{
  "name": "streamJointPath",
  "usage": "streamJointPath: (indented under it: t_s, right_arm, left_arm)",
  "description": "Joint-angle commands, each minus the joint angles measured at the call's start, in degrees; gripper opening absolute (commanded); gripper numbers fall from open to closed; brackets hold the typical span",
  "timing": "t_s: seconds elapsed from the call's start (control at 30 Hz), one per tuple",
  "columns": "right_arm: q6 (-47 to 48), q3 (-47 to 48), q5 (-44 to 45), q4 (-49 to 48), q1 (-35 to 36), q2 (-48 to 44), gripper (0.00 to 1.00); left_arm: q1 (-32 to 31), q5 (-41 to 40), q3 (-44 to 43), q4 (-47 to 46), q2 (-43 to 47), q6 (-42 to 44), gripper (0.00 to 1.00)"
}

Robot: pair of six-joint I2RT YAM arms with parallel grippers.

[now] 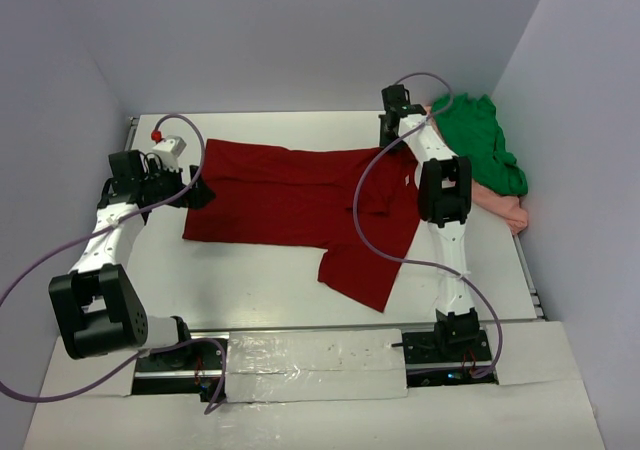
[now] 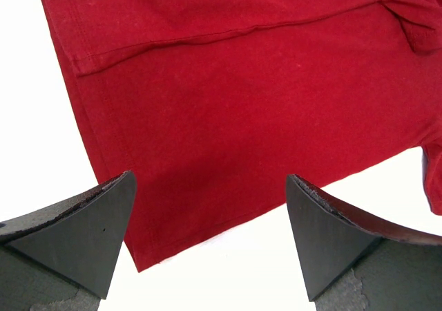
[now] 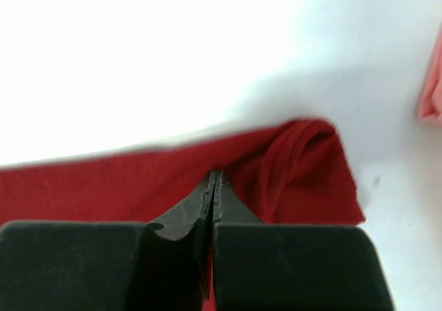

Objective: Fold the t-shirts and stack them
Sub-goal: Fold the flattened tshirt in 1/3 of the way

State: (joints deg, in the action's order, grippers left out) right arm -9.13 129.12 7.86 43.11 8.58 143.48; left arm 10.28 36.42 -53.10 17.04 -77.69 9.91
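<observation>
- The dark red t-shirt (image 1: 290, 205) lay spread flat across the middle of the white table (image 1: 260, 290). Its body ran toward the left of the top view, and one sleeve reached toward the lower centre.
- The right gripper (image 3: 213, 176) had its jaws pressed together with no gap. They appeared to hold nothing, just over the red cloth at the shirt's upper-right end, though the close view was blurred.
- The left gripper (image 2: 209, 180) stood wide open at the shirt's left end and held nothing. Its two dark fingers (image 2: 103, 228) framed a hemmed corner, and I could not tell whether they touched the cloth.
- The bright green t-shirt (image 1: 480, 140) lay crumpled in the upper right of the top view.
- The salmon pink t-shirt (image 1: 505, 208) showed partly from under the green one, against the right wall.
</observation>
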Motion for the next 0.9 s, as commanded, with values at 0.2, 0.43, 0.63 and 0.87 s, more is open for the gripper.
streamJointPath:
  t_s: [0.2,0.43,0.63,0.87]
  right_arm:
    - [1.73,-4.56,-0.56,-8.40,0.82,-10.74,0.00]
    - [3.41,3.93,-7.50,10.45,1.97,-7.45,0.00]
    - [3.76,5.09,-13.22,15.08,2.14,-1.28,0.00]
    - [2.10,10.79,-13.13,15.34,2.14,5.75,0.00]
  left_arm:
    - [0.70,0.31,-0.34,0.01,3.86,0.63,0.99]
    - [0.70,0.93,-0.69,-0.16,3.16,0.55,0.99]
    - [0.70,1.63,-0.86,-0.95,1.23,0.46,0.99]
    - [0.79,1.55,-0.78,-1.30,0.26,0.63,0.99]
